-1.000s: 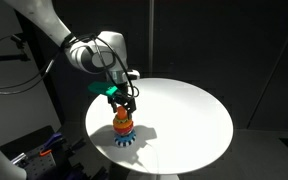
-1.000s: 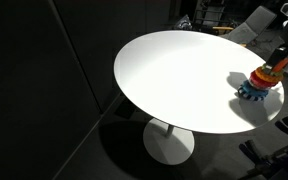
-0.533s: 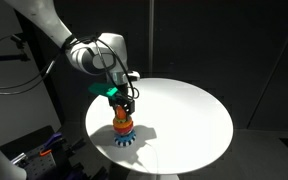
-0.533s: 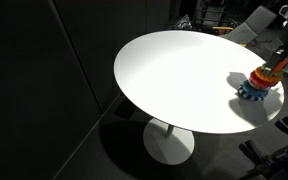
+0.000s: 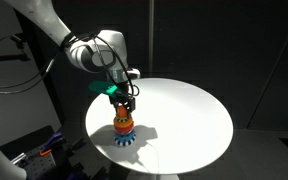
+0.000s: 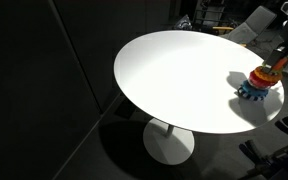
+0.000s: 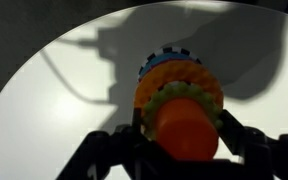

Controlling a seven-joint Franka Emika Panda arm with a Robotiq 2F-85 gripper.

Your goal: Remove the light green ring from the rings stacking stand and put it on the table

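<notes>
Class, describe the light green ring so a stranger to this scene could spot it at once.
On the round white table, near its edge, stands the rings stacking stand. The light green ring sits just under its orange top, the only pale yellow-green piece.

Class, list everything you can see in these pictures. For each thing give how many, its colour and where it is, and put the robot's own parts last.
table: one, white, round, in dark surroundings.
pedestal foot: one, white, under the table.
rings stacking stand: one, blue toothed base with orange rings above, near the table's edge.
light green ring: one, pale yellow-green, on the stand just under its top.
orange top: one, orange, rounded, crowning the stand.
robot arm: one, white, reaching over the table.
gripper: one, black, right above the stand with fingers either side of the top; it is gripping.
</notes>
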